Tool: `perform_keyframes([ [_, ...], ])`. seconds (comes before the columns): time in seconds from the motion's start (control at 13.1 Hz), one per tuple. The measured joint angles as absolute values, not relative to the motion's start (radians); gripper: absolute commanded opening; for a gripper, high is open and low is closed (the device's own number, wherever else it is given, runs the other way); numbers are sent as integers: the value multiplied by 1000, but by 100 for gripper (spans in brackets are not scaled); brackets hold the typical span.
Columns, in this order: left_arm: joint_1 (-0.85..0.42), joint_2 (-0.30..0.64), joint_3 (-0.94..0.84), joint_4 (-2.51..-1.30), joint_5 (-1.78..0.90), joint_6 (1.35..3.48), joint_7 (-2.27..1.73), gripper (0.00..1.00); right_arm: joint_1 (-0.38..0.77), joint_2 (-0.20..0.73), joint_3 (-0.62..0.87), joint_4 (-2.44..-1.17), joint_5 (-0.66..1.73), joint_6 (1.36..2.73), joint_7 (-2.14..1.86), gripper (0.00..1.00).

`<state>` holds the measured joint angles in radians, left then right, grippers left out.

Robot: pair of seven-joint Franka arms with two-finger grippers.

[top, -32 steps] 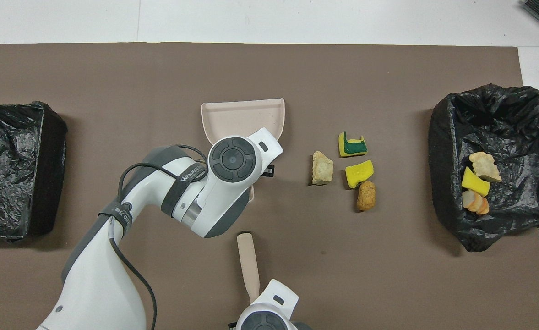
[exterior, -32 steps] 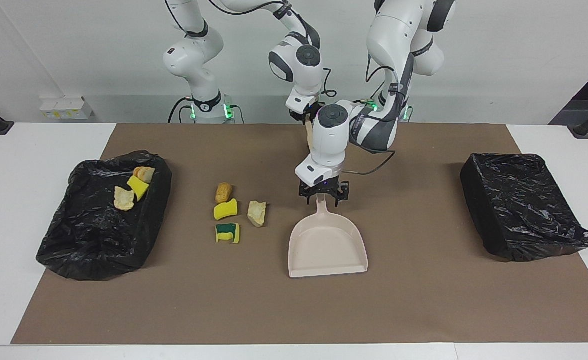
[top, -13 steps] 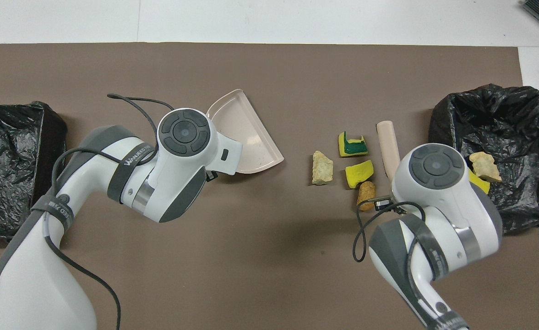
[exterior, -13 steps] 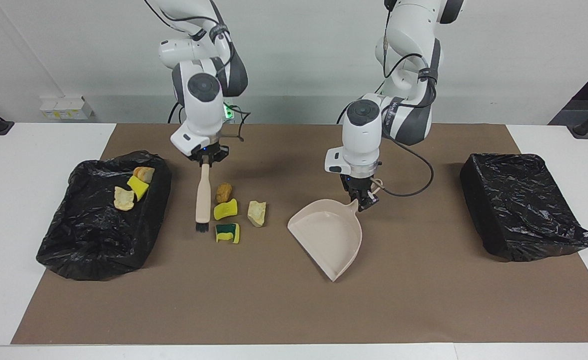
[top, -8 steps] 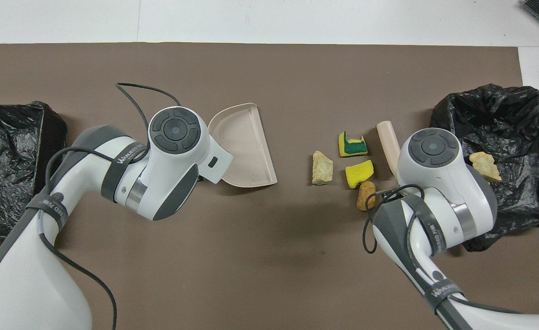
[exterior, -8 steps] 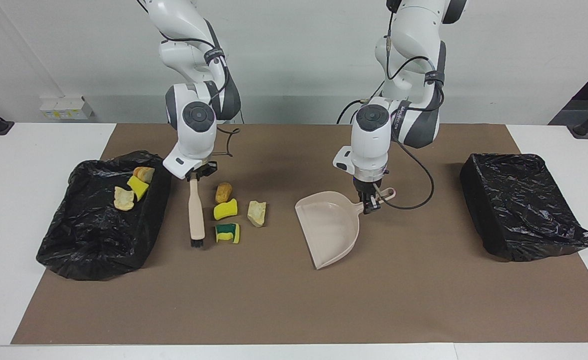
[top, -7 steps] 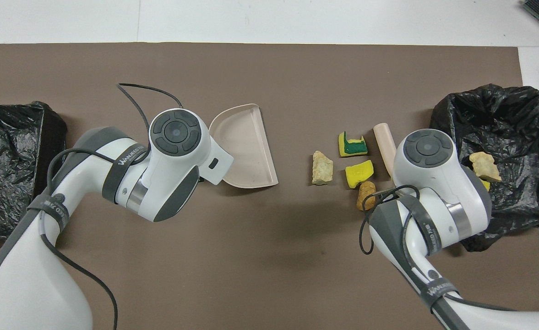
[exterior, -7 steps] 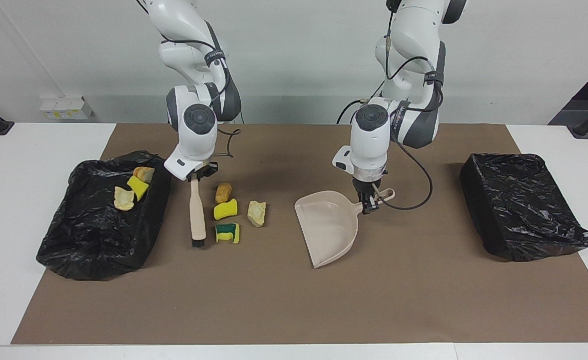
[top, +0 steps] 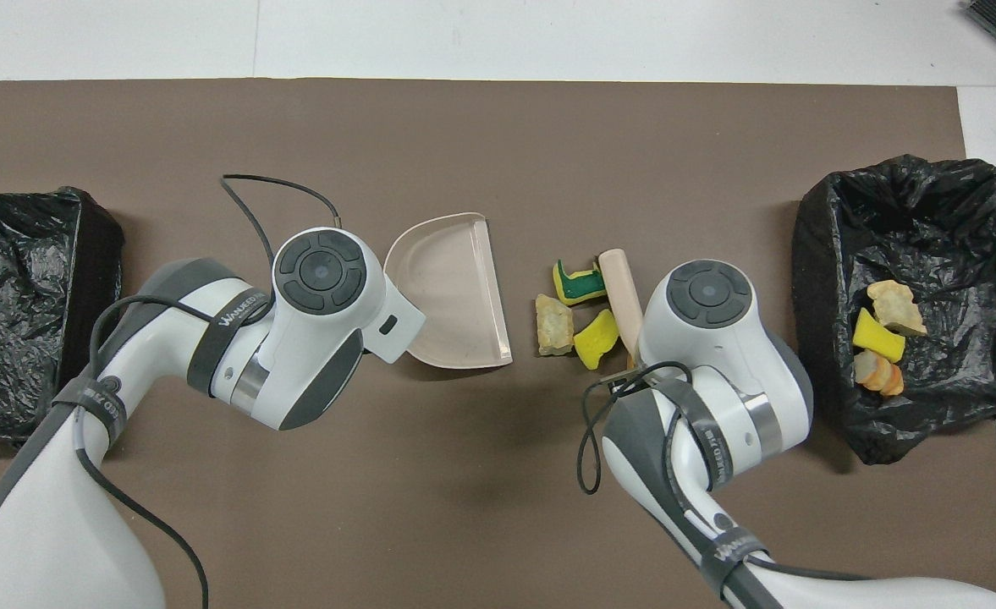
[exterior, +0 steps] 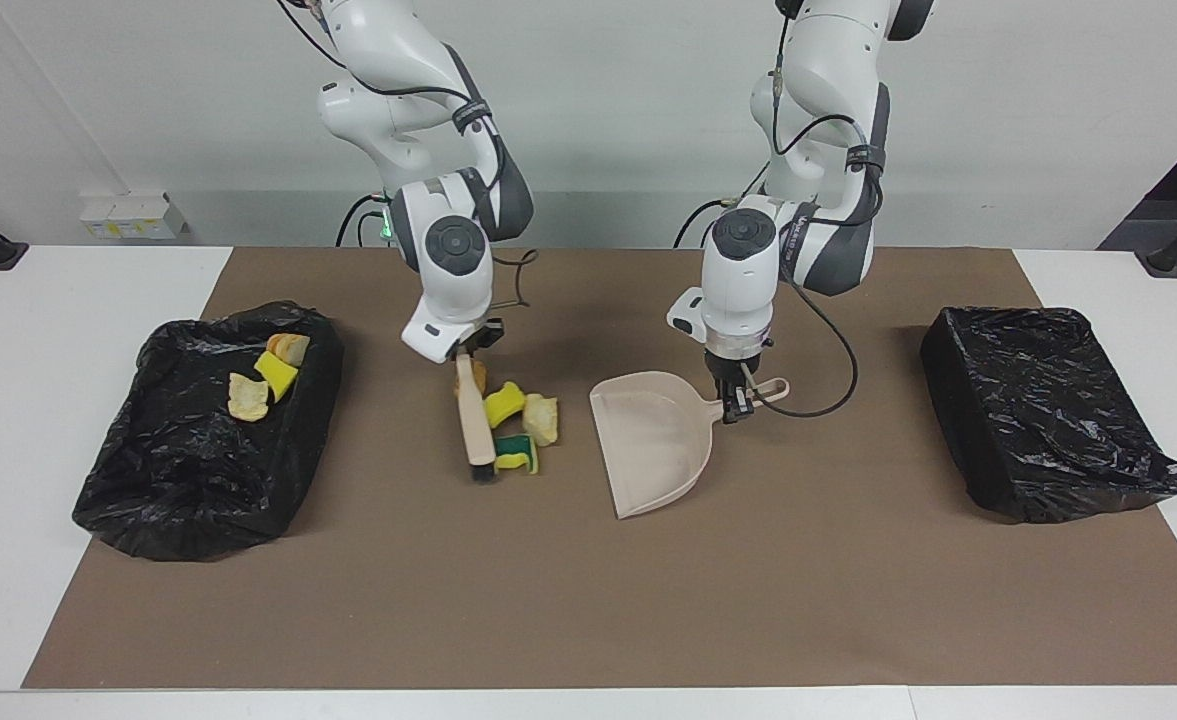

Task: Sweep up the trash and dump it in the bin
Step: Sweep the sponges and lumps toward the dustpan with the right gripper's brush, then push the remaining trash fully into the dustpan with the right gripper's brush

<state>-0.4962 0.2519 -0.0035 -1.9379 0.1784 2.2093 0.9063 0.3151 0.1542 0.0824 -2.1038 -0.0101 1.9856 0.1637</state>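
Trash is seen in the bin at the right arm's end of the table: a yellow sponge piece and two pale or brownish lumps, lying together in the part of the bin nearer to the robots. Beside that bin, toward the middle of the mat, the right gripper is clamped on the handle of the brush, which is tilted with its black bristles down on the mat. Pressed against the brush, on its dustpan side, four loose bits are bunched: a brown lump largely hidden by the handle, a yellow sponge, a green-and-yellow sponge and a pale rock. In the overhead view the brown lump is covered by the right arm, so whether it touches the brush cannot be told. The rock lies just beside the open lip of the dustpan but apart from it. The dustpan is held with its mouth turned toward the bits; its pan appears to rest on the mat. Its handle is gripped by the closed left gripper. A second bin, lined in black, stands at the left arm's end of the table, well apart from the rest.
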Motion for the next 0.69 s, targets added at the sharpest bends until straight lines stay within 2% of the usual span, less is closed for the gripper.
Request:
perform_keyframes([
  [0.38, -508, 206, -11, -2012, 178, 2225, 910, 0, 424, 190, 84, -2091, 213, 2088, 193, 0],
  [0.69, -508, 198, -10, -2025, 178, 2226, 912, 0, 483, 208, 86, -1991, 368, 2095, 197, 0],
])
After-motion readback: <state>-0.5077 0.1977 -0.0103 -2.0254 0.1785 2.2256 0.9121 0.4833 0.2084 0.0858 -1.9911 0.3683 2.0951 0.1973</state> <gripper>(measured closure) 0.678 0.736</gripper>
